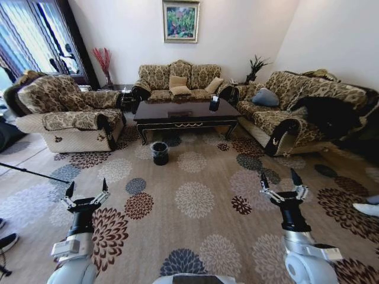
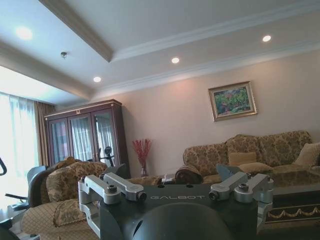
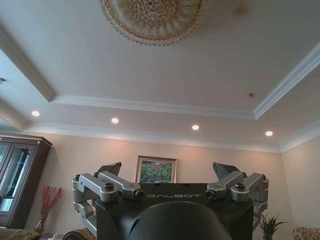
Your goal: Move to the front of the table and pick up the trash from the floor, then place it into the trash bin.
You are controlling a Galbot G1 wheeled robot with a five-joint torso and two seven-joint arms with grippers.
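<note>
The dark glossy table (image 1: 185, 113) stands across the room in front of the back sofa, and its gold-trimmed apron (image 2: 294, 212) also shows in the left wrist view. The small black trash bin (image 1: 159, 152) with a clear liner sits on the carpet just before the table's left front leg. I cannot make out any trash on the patterned carpet. My left gripper (image 1: 87, 188) (image 2: 167, 172) and right gripper (image 1: 278, 178) (image 3: 166, 169) are both held up low in front of me, fingers pointing forward, open and holding nothing.
An armchair (image 1: 65, 112) stands at the left, a sofa (image 1: 180, 80) behind the table and another sofa (image 1: 296, 109) at the right. A person's shoe (image 1: 368, 208) shows at the right edge, another shoe (image 1: 7, 241) at the left. Wide floral carpet (image 1: 192, 198) lies ahead.
</note>
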